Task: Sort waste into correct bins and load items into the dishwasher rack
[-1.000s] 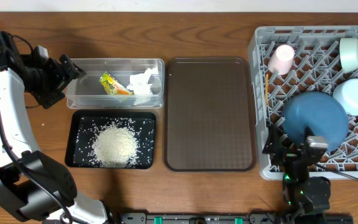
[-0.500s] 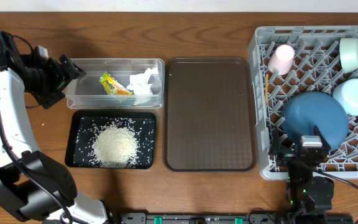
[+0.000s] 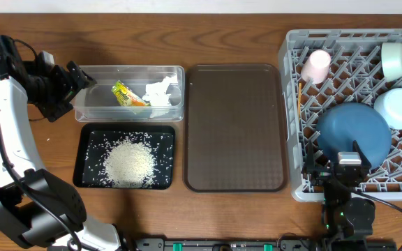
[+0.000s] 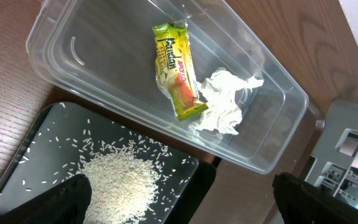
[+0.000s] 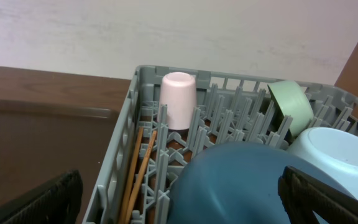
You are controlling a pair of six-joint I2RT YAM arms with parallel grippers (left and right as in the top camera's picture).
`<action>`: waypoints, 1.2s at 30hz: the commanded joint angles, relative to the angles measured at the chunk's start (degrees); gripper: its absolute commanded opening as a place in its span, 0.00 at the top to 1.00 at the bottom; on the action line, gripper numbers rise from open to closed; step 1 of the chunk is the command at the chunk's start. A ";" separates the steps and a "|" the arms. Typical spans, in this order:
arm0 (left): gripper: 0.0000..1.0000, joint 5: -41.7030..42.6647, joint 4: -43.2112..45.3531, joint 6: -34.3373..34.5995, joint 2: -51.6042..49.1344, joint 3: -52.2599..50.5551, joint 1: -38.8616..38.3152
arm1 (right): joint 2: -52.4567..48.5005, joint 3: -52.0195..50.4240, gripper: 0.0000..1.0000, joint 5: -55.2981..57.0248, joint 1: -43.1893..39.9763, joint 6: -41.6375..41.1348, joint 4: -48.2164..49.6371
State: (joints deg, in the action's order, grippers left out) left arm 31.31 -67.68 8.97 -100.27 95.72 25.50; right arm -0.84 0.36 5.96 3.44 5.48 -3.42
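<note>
The yellow-green wrapper (image 3: 128, 96) and the white tissue (image 3: 160, 92) lie in the clear tub (image 3: 89, 104). Rice (image 3: 128, 162) is piled in the black tray (image 3: 82, 139). In the grey rack (image 3: 288, 104) sit the dark blue plate (image 3: 353, 134), pink cup (image 3: 317, 65), mint bowl (image 3: 393, 60), white and light-blue bowl (image 3: 398, 107) and chopsticks (image 3: 299, 104). My left gripper (image 3: 82, 82) hangs open and empty just left of the tub. My right gripper (image 3: 333, 166) stands open over the rack's front edge, near the plate (image 5: 241, 180). The left wrist view shows wrapper (image 4: 176, 68), tissue (image 4: 225, 99) and rice (image 4: 114, 180).
A large brown serving tray (image 3: 234, 127) lies between the two bins and the rack, with nothing on it. The rack reaches the table's right edge. Bare wooden table runs along the back, with a white wall behind it in the right wrist view.
My right gripper has shifted slightly sideways, staying open. The left arm and all the objects are where they were.
</note>
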 commanded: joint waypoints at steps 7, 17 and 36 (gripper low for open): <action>0.04 0.07 -0.22 -0.37 0.94 1.25 0.20 | 0.52 -0.07 0.01 -0.22 -0.39 0.83 -0.26; 0.04 0.07 -0.22 -0.37 0.94 1.25 0.20 | 0.52 -0.07 0.01 -0.22 -0.39 0.83 -0.26; 0.04 -0.74 -0.24 -0.37 7.98 0.04 -2.38 | 0.52 -0.07 0.01 -0.22 -0.39 0.83 -0.26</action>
State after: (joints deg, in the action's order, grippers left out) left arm 31.18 -67.66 8.97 -97.21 95.70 24.34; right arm -0.84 0.36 5.96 3.44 5.50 -3.44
